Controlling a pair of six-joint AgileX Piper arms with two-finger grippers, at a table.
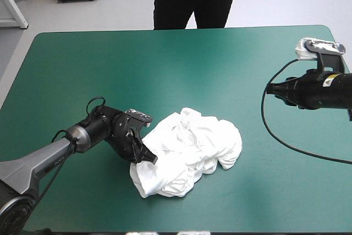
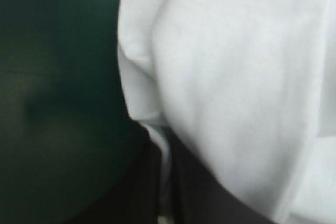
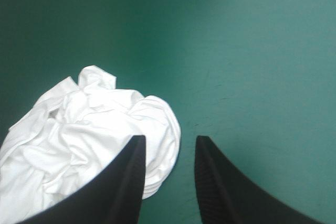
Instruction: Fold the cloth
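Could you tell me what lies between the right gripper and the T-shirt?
Only bare teal-green cover, as the high view shows; the right gripper hangs well clear of the T-shirt.

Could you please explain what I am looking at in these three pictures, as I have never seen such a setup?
This is a robot with two arms, each ending in a gripper of two black fingers. One picture looks down from above; the other two come from cameras on the wrists, looking along each gripper. On the teal-green table cover lies a crumpled white T-shirt. The left gripper is at the heap's left edge, and its wrist view shows a thin strip of cloth pinched between its nearly shut fingers. The right gripper hangs above the table to the heap's right, open and holding nothing.
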